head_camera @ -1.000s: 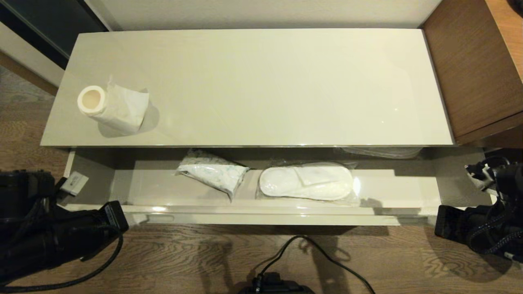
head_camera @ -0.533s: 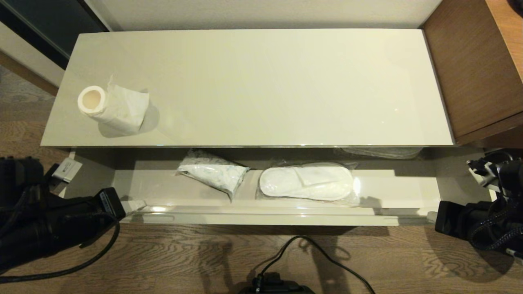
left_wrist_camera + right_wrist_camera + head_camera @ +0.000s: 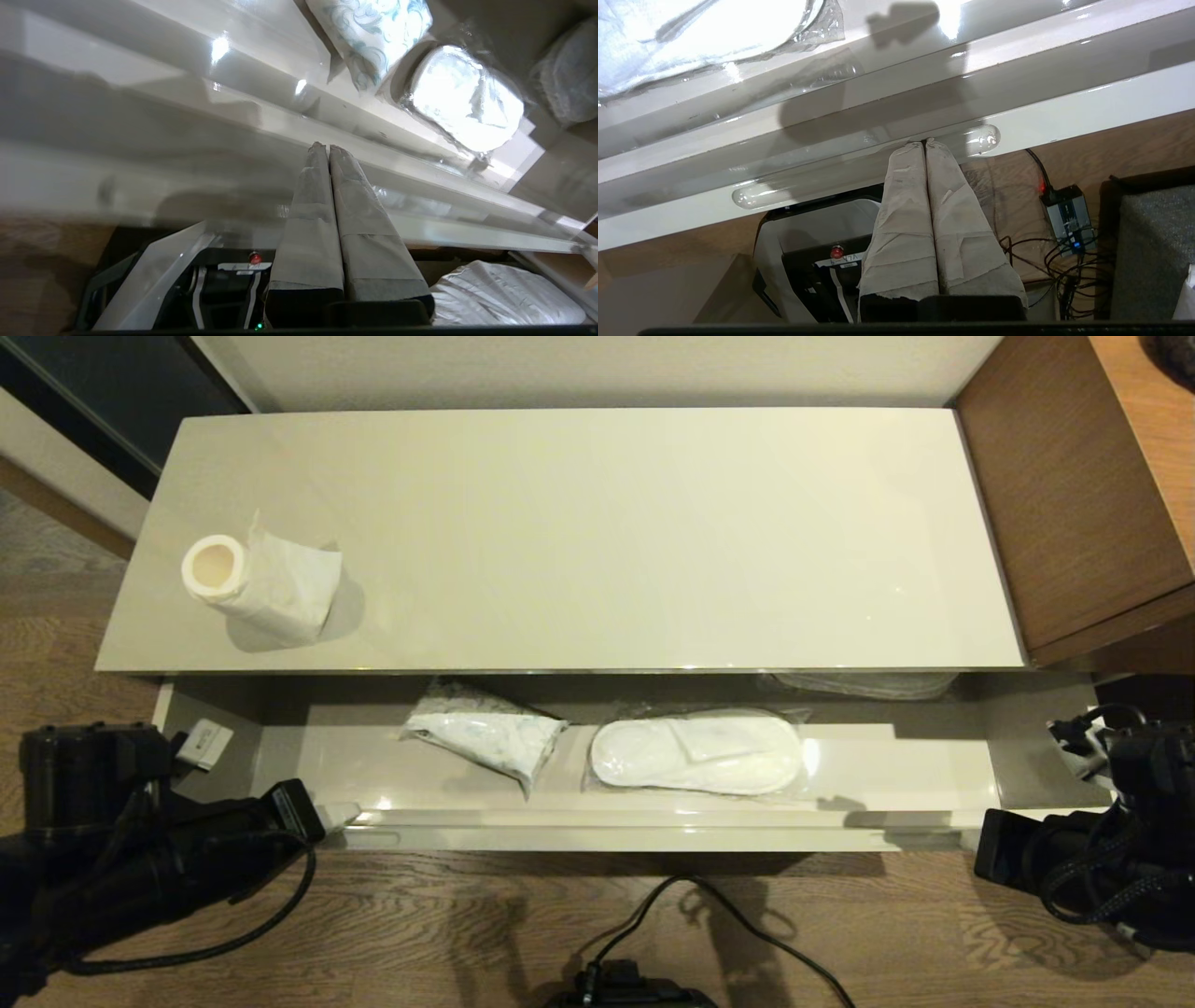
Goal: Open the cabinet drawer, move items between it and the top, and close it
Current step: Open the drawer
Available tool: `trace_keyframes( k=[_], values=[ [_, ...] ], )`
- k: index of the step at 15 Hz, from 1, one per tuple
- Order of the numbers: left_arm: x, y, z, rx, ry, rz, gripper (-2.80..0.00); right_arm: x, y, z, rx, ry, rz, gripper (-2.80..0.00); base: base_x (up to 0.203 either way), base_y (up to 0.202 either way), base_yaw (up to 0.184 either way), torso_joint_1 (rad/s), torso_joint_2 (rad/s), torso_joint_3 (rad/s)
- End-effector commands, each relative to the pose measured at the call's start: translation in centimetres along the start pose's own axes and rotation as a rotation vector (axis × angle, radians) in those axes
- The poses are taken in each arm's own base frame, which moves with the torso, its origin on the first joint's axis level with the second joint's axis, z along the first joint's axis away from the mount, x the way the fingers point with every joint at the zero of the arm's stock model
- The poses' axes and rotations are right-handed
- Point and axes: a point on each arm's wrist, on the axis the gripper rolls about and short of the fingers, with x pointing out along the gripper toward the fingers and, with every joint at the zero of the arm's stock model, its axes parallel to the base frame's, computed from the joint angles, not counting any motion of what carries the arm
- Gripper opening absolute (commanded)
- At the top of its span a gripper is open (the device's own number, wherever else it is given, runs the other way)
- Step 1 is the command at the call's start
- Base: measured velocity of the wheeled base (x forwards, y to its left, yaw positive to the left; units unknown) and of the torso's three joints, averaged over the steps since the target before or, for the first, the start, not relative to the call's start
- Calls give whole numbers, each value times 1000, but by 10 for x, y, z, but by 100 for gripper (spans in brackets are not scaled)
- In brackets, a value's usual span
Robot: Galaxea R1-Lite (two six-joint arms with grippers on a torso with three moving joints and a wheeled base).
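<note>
The cabinet drawer (image 3: 373, 765) stands pulled out below the top (image 3: 607, 523), its glossy front (image 3: 616, 831) facing me. The toilet paper roll (image 3: 266, 581) stands on the top's left end, its core facing up. My left gripper (image 3: 341, 815) is shut, with its tips (image 3: 325, 148) against the left end of the drawer front's rim. My right gripper (image 3: 924, 143) is shut with nothing in it. Its tips touch the slot handle (image 3: 980, 138) at the front's right end.
In the drawer lie a printed white packet (image 3: 485, 733), plastic-wrapped slippers (image 3: 698, 753) and another wrapped bundle (image 3: 868, 683) under the top's edge. Brown wooden furniture (image 3: 1074, 495) adjoins the cabinet on the right. A black cable (image 3: 709, 905) runs over the wooden floor.
My left gripper has slid to the right along the drawer front. The right arm has shifted a little to the left. The roll and the drawer's contents lie as before.
</note>
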Motion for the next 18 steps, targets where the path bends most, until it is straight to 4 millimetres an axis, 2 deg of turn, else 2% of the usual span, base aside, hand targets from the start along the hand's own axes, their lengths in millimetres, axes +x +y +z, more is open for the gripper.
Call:
trace_keyframes(
  k=[1,4,7,9,13,15,18],
  values=[
    [10,9,-8,-23,57,36,-280,7,-1,-5,-4,33,-14,-280,0,0,0,0,0,0],
    [5,10,-14,-21,74,28,-280,3,-3,-9,-19,41,-10,-280,0,0,0,0,0,0],
    [-13,5,-20,-9,64,6,-280,-22,-7,-8,-27,3,10,-280,0,0,0,0,0,0],
    [-32,-2,-26,-1,73,-7,-280,-42,-10,-8,-34,-3,14,-280,0,0,0,0,0,0],
    [-84,-13,-39,-1,106,-15,-280,-86,-18,-8,-50,0,19,-280,0,0,0,1,7,-1],
    [-102,-15,-46,-10,141,-2,-280,-92,-20,-8,-54,6,16,-280,0,0,0,0,0,0],
    [-134,-24,-48,-6,138,-8,-280,-120,-24,-4,-53,-14,19,-280,0,0,0,0,0,0]
  ],
)
